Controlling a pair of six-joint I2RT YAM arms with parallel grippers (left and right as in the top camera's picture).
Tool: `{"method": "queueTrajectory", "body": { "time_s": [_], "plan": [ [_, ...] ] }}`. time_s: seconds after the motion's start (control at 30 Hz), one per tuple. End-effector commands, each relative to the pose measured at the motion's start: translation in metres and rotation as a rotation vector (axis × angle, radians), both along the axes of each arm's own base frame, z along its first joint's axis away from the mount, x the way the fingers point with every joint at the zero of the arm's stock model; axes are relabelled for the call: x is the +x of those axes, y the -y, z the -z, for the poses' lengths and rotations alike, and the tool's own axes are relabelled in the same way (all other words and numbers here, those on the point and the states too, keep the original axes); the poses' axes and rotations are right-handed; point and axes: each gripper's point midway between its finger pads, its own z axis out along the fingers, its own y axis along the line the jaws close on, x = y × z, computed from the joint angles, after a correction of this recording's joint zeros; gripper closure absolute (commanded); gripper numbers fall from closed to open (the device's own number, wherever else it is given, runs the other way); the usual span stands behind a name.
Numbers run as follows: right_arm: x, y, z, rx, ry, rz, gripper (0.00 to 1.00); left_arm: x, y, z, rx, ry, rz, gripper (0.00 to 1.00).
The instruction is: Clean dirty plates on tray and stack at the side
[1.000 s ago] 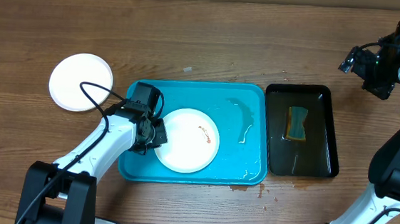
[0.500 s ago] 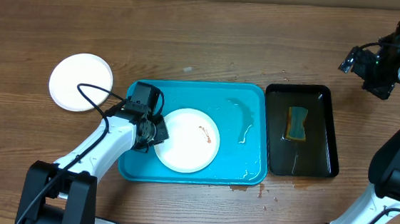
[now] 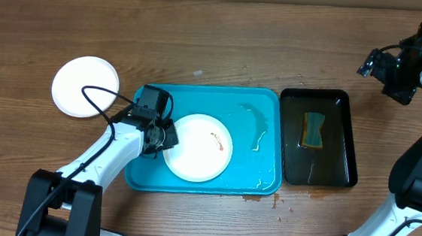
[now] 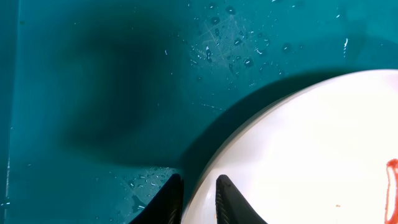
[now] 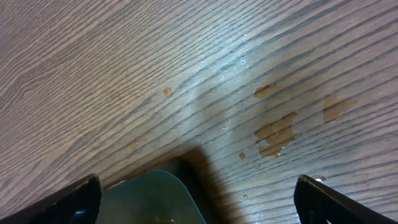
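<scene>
- White, round and shallow, a plain plate (image 3: pixel 86 86) lies flat on the brown wooden table (image 3: pixel 239 45) at the far left, a small gap from the tray.
- Right of it, the left gripper (image 4: pixel 199 198) reaches down over the left part of the large turquoise-blue rectangular plastic tray (image 3: pixel 263 175), at the left edge of the plate that lies there.
- Its two dark fingertips (image 4: pixel 171 200) stand only a narrow gap apart. One is over the wet tray floor and the other over the plate, with the plate's rim between them. Whether they press on that rim I cannot tell.
- That round, shallow, white smeared plate (image 3: pixel 197 151) lies flat inside the tray, left of its middle. A small brown-red smear (image 3: pixel 215 139) sits right of the plate's centre.
- Water droplets (image 4: pixel 217 46) dot the tray floor beside this plate, and a clear puddle (image 3: pixel 257 125) lies in the tray's far right part.
- Small brown drips (image 3: pixel 261 200) mark the wood just off the tray's near right corner.
- Just beside the turquoise tray on its right sits a narrow black rectangular tray (image 3: pixel 354 156) holding liquid. A yellow-and-green sponge (image 3: pixel 313 130) lies in its far half.
- At the far right, the right gripper (image 5: pixel 196 186) hangs above the table beyond the black tray's far right corner. Its fingers are spread wide and hold nothing.
- Brown stains (image 5: pixel 277 134) spot the wood beneath it.
</scene>
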Motion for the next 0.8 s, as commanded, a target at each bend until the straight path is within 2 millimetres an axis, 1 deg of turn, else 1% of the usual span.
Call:
{"method": "queueTrajectory", "body": {
  "time_s": [0.0,0.17,0.3,0.37,0.57,0.6,0.7,0.77],
  "plan": [
    [0.004,-0.001,-0.014,-0.007,0.038,-0.003,0.0,0.013,0.003,-0.009,0.01,0.02,0.033,0.79],
    [0.004,-0.001,-0.014,-0.007,0.038,-0.003,0.0,0.024,0.006,-0.013,0.022,-0.023,0.052,0.78],
    [0.004,-0.001,-0.014,-0.007,0.038,-0.003,0.0,0.03,0.007,-0.003,0.039,-0.071,0.078,0.76],
    [0.004,-0.001,-0.014,-0.007,0.038,-0.003,0.0,0.031,0.006,0.001,0.042,-0.083,0.076,0.76],
    [0.004,-0.001,-0.014,-0.007,0.038,-0.003,0.0,0.03,0.006,0.001,0.041,-0.085,0.082,0.76],
    [0.004,-0.001,-0.014,-0.007,0.038,-0.003,0.0,0.029,0.006,0.0,0.044,-0.092,0.084,0.74],
    [0.004,-0.001,-0.014,-0.007,0.038,-0.003,0.0,0.03,0.003,-0.009,0.053,-0.11,0.099,0.68],
    [0.004,-0.001,-0.014,-0.007,0.038,-0.003,0.0,0.034,0.0,-0.023,0.059,-0.12,0.11,0.62]
  ]
}}
